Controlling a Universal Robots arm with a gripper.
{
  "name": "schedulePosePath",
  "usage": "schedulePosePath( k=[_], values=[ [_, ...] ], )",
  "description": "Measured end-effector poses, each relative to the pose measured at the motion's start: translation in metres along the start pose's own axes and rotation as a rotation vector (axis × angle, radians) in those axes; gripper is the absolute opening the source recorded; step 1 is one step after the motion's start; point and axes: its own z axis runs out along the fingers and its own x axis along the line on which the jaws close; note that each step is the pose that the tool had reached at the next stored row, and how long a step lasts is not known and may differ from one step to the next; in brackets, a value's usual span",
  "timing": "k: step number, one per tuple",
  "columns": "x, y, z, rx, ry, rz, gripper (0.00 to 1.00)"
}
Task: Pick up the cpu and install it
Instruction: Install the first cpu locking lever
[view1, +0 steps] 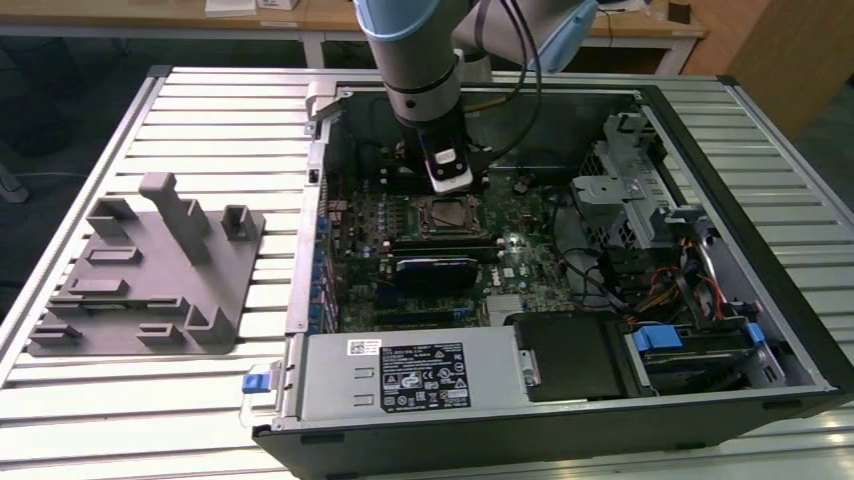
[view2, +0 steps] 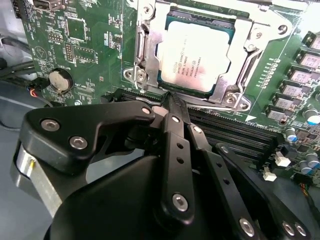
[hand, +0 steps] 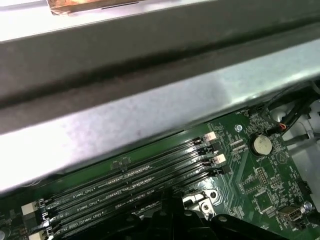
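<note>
Robot arm (view1: 416, 50) reaching down from above, wrist slightly tilted; its black gripper (view2: 172, 102) points downward, the two fingers (view2: 176, 130) drawn together, nothing held between them

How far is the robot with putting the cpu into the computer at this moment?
The cpu already lies inside the motherboard socket, seen in the second wrist view, so the placing looks done. The gripper is shut and holds nothing; its tips sit just beside the socket, over the memory slots. In the exterior view the gray holder block stands bare. Whether the socket is latched, I cannot tell.
</note>
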Motion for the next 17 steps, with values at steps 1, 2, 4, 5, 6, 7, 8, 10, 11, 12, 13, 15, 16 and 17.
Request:
schedulePosePath(
  k=[1, 2, 4, 5, 6, 7, 8, 10, 11, 12, 13, 15, 16, 17],
  values=[
    [0.0000, 0.0000, 0.0000, 0.0000, -0.0001, 0.000, 0.11],
    [0.0000, 0.0000, 0.0000, 0.0000, -0.0001, 0.000, 0.11],
    [0.0001, 0.0001, 0.0000, -0.0037, 0.0014, 0.001, 0.11],
    [0.0001, 0.0002, 0.0000, -0.0070, 0.0026, 0.002, 0.11],
    [0.0001, 0.0003, 0.0001, -0.0086, 0.0030, 0.003, 0.11],
    [0.0002, 0.0004, 0.0001, -0.0092, 0.0032, 0.003, 0.11],
    [0.0002, 0.0006, 0.0001, -0.0095, 0.0034, 0.003, 0.11],
    [0.0004, 0.0009, 0.0001, -0.0109, 0.0039, 0.003, 0.11],
    [0.0005, 0.0012, 0.0002, -0.0112, 0.0040, 0.003, 0.11],
    [0.0007, 0.0015, 0.0003, -0.0115, 0.0040, 0.004, 0.11],
    [0.0008, 0.0018, 0.0004, -0.0116, 0.0040, 0.004, 0.11],
    [0.0009, 0.0019, 0.0003, -0.0116, 0.0041, 0.003, 0.11],
    [0.0009, 0.0019, 0.0003, -0.0116, 0.0041, 0.003, 0.11],
    [0.0010, 0.0019, 0.0003, -0.0115, 0.0040, 0.003, 0.11]
  ],
)
